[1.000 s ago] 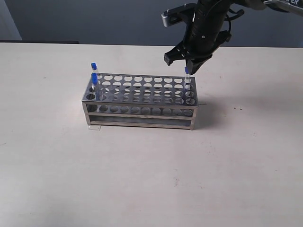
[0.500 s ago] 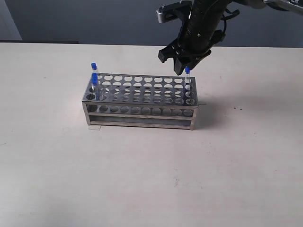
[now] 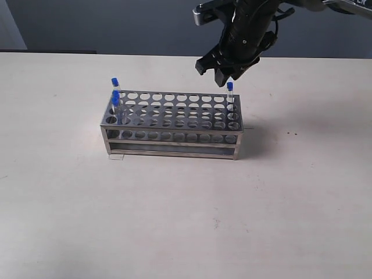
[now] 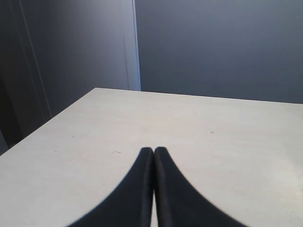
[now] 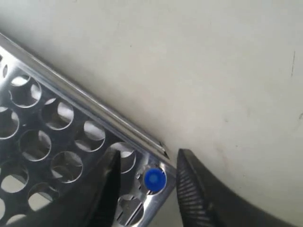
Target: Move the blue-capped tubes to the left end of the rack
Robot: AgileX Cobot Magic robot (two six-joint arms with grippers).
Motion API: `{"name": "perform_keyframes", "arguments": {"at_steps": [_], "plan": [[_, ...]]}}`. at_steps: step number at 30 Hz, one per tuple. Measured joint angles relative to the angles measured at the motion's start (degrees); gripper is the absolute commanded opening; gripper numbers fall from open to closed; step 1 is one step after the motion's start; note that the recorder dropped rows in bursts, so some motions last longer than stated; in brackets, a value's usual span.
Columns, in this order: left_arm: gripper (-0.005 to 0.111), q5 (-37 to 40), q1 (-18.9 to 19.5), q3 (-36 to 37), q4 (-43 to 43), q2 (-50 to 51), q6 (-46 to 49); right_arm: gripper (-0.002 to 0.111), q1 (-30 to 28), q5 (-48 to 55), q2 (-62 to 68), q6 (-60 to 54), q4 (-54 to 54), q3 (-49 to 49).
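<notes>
One rack [image 3: 171,125] holds three blue-capped tubes [image 3: 115,99], two at its left end, one in the right-end corner under the right gripper [image 3: 220,74], jaws apart; left gripper [image 4: 154,151] jaws together.

My right claw [image 3: 220,74] hovered over the tube [image 3: 230,100] at the rack's [image 3: 174,125] right end. Its jaws spread apart, and I rose and drifted slightly left. The blue cap [image 3: 230,86] was beneath me.
</notes>
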Motion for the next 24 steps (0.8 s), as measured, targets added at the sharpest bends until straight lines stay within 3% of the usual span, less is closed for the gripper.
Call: {"name": "perform_keyframes", "arguments": {"at_steps": [11,14,16,24], "plan": [[0.000,0.00,0.00,0.00,0.00,0.00,0.00,0.037,0.00,0.62,1.73,1.41,-2.16,0.00],[0.000,0.00,0.00,0.00,0.00,0.00,0.00,0.019,0.00,0.89,2.70,1.41,-2.16,0.00],[0.000,0.00,0.00,0.00,0.00,0.00,0.00,-0.001,0.00,0.89,2.96,1.56,-2.16,0.00],[0.000,0.00,0.00,0.00,0.00,0.00,0.00,0.000,0.00,1.11,2.71,1.72,-1.70,0.00]]}}
